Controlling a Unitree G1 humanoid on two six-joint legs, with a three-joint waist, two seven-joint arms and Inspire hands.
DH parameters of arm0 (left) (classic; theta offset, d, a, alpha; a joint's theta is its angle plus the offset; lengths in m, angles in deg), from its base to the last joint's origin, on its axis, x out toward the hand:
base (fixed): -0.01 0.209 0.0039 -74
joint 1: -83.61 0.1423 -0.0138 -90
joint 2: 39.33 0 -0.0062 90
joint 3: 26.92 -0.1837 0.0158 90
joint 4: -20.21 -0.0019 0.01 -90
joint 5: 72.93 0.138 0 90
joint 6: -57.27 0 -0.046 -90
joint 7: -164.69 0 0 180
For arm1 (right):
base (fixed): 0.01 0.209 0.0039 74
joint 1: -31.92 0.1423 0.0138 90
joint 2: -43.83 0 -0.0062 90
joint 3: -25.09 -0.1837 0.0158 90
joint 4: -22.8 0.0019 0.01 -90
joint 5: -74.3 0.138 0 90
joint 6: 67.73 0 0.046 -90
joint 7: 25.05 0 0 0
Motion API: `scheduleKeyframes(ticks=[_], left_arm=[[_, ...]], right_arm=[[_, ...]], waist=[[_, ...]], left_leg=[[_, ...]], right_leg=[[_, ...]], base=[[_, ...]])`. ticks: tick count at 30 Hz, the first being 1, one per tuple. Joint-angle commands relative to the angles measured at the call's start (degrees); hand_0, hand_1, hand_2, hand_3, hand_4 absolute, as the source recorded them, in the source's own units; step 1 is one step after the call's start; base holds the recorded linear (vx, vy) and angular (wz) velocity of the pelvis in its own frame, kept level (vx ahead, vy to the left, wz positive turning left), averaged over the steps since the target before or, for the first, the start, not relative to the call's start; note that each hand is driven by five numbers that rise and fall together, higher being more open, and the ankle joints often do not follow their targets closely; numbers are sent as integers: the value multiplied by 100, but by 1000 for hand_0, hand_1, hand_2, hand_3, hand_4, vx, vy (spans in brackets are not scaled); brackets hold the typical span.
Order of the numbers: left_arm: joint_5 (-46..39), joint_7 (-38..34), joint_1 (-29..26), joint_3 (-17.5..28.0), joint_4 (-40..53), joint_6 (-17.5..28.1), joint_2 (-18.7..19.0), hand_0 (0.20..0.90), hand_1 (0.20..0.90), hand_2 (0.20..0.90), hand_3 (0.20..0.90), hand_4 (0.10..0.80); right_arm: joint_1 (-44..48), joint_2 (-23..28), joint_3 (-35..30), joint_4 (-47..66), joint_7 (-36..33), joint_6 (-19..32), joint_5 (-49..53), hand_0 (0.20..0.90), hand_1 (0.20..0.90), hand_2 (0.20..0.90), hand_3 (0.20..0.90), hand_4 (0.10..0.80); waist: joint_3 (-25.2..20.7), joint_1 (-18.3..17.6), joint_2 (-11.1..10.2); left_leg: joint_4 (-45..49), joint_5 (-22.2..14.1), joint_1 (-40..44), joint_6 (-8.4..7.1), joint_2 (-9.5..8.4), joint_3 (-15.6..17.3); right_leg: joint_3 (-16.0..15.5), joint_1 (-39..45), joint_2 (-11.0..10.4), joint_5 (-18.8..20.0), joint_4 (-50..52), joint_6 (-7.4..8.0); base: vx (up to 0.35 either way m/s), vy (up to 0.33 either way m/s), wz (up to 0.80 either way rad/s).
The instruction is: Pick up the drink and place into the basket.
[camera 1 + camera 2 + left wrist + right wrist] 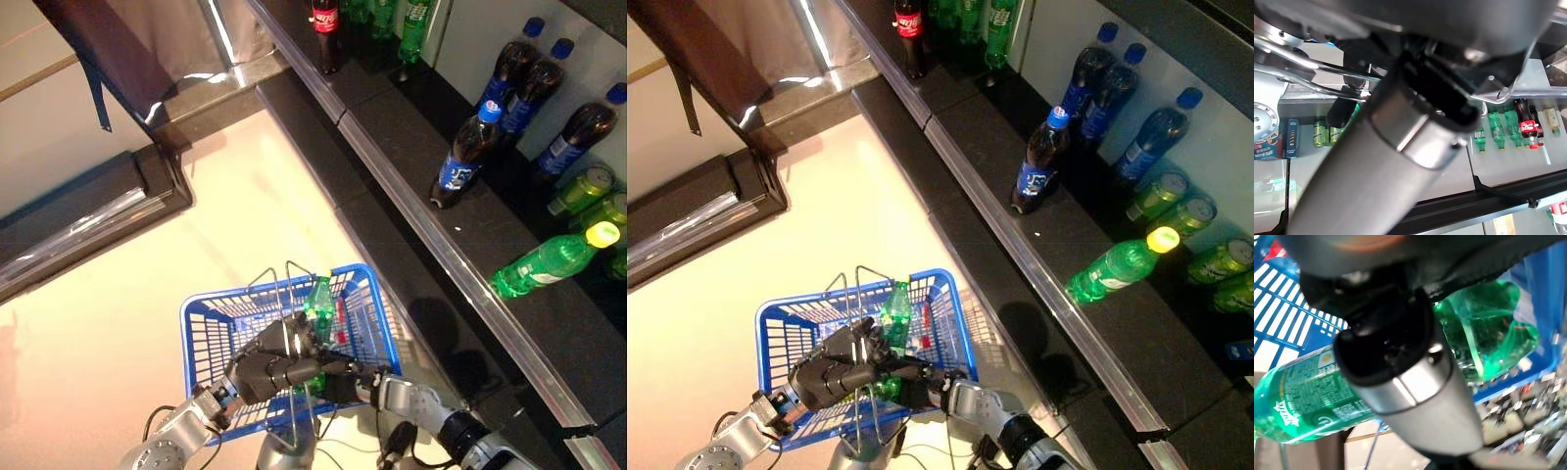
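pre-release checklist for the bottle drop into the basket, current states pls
1. Green bottle over the blue basket: ok, it shows inside the rim in both eye views.
2. Right hand grip on the bottle: ok, the right wrist view shows the bottle held against the hand.
3. Left hand holding the basket's wire handles: ok, fingers curled round them.
4. Bottle resting on the basket floor: cannot tell, its base is hidden behind the hands.
5. Room in the basket: cannot tell; something red lies beside the bottle, the rest is hidden.
6. Shelf bottles clear of the arms: ok.
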Motion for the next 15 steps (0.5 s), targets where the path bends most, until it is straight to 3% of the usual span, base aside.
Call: scheduleKeyframes(ticks=[1, 10, 12, 13, 14, 15], left_arm=[[-991, 1457, -1118, 79, 2460, 581, -363, 300, 300, 300, 200, 100], [-988, 1302, -1296, 62, 2503, 451, -433, 300, 300, 300, 200, 100], [-986, 1183, -1376, 38, 2561, 413, -452, 300, 300, 300, 200, 100], [-972, 1158, -1393, 32, 2563, 408, -466, 300, 300, 300, 200, 100], [-967, 1135, -1410, 34, 2572, 395, -472, 300, 300, 300, 200, 100], [-962, 1085, -1444, 25, 2592, 377, -485, 300, 300, 300, 200, 100]], right_arm=[[330, -845, 25, -457, -536, -553, 1233, 300, 300, 300, 200, 100], [745, -1080, -166, -745, -1402, -702, 1913, 300, 300, 300, 200, 100], [906, -1184, -249, -887, -1796, -659, 2175, 455, 455, 455, 381, 281], [936, -1200, -265, -932, -1843, -687, 2189, 575, 575, 575, 521, 421], [970, -1219, -276, -954, -1880, -707, 2196, 764, 764, 764, 741, 641], [1016, -1260, -270, -973, -2026, -737, 2273, 900, 900, 900, 900, 800]], waist=[[-31, 148, -33], [42, 226, -91], [68, 268, -122], [71, 276, -135], [76, 286, -149], [87, 304, -171]], left_leg=[[457, -347, 21, 209, 72, -8], [467, -335, -4, 205, 76, -39], [491, -332, -29, 205, 71, -55], [489, -327, -32, 203, 73, -56], [491, -326, -36, 200, 78, -58], [505, -327, -48, 197, 79, -65]], right_leg=[[405, -498, -522, 599, 397, -189], [392, -497, -496, 617, 393, -212], [379, -494, -491, 625, 398, -212], [379, -492, -487, 628, 396, -213], [376, -492, -485, 627, 396, -214], [372, -496, -479, 626, 406, -216]], base=[[0, 0, 0], [1, -2, 1], [10, -24, 10], [7, -11, 7], [13, -21, 6], [16, -21, 4]])
